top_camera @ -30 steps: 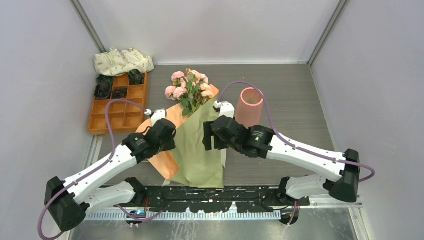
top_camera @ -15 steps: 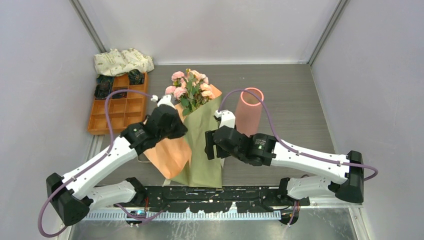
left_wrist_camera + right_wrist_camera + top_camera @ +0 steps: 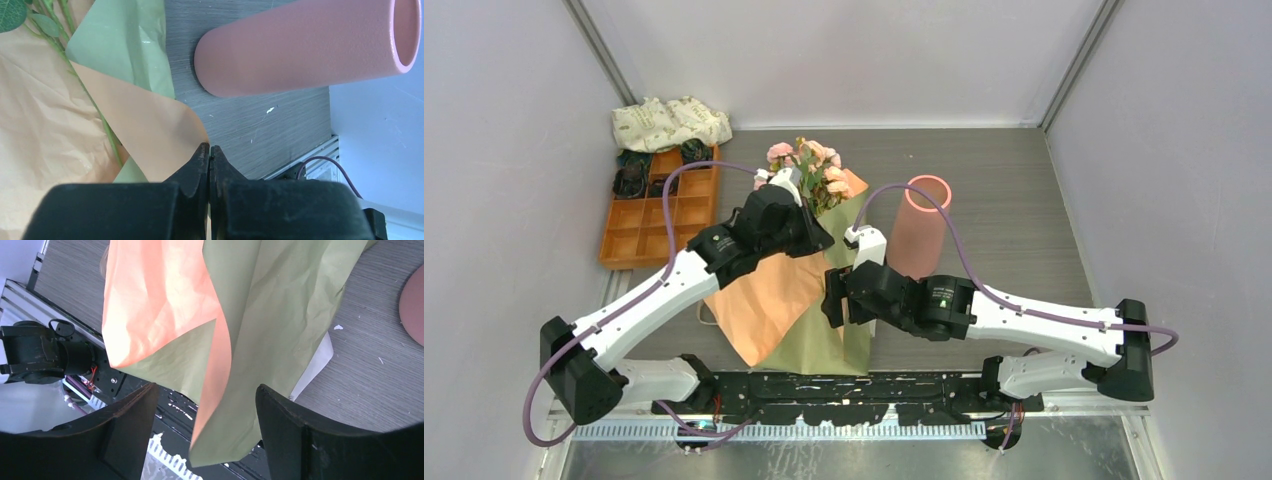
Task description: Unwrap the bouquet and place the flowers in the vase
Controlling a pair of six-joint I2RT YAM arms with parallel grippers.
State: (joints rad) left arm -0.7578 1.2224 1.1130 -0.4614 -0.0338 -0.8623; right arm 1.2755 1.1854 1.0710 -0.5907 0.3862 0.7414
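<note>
The bouquet [image 3: 809,300] lies mid-table, its orange paper [image 3: 764,295] spread out to the left of the olive-green paper [image 3: 829,335]. The flowers [image 3: 809,165], pink and peach roses, show at the far end; a green stem [image 3: 106,127] runs along the orange sheet. My left gripper [image 3: 821,242] [image 3: 209,150] is shut on the edge of the orange paper [image 3: 150,135]. My right gripper [image 3: 832,300] [image 3: 205,390] stands open, with the lower end of the green paper [image 3: 260,340] hanging between its fingers. The salmon-pink vase [image 3: 919,225] [image 3: 300,45] stands upright just right of the bouquet.
An orange compartment tray [image 3: 649,235] with dark items in its far cells sits at the back left, a white leaf-print cloth bundle [image 3: 669,122] behind it. A white sheet [image 3: 320,360] lies under the wrapping. The black base rail [image 3: 864,385] runs along the near edge.
My left gripper shut and moved up and to the right toward the flowers, pulling the orange paper open and wider. My right gripper slid a little toward the near edge and stayed open.
</note>
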